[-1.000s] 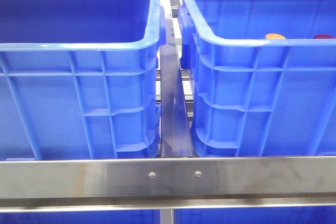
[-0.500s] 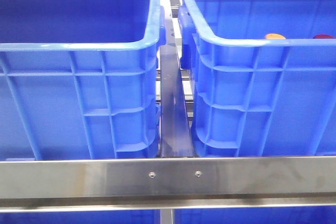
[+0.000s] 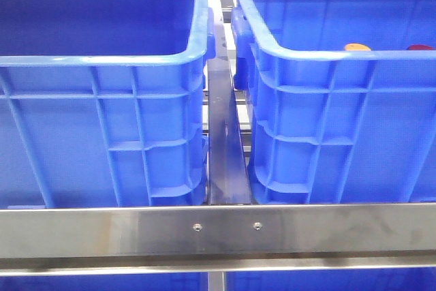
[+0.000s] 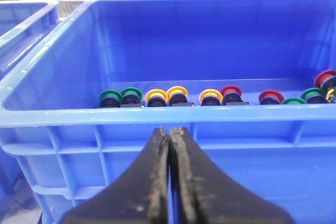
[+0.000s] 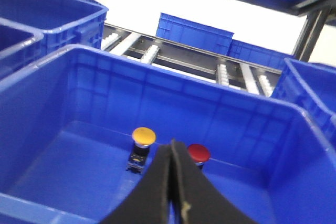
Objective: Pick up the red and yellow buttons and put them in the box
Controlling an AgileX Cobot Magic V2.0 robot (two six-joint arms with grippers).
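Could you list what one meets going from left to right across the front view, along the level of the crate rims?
Left blue crate → dark metal rail in the gap → right blue crate → orange-yellow button cap → dark red button cap.

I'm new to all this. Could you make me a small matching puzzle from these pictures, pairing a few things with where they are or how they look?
Things:
1. round yellow-capped push button
2. round red-capped push button
3. green-ringed plastic buttons
4. left end effector

Descriptions:
A. black fingers pressed together, nothing between them
B. first in a row of many coloured buttons in a big blue plastic crate
C. beside the yellow one in a blue ribbed box holding just two
D. cap on a black base

Pairs: 1-D, 2-C, 3-B, 4-A
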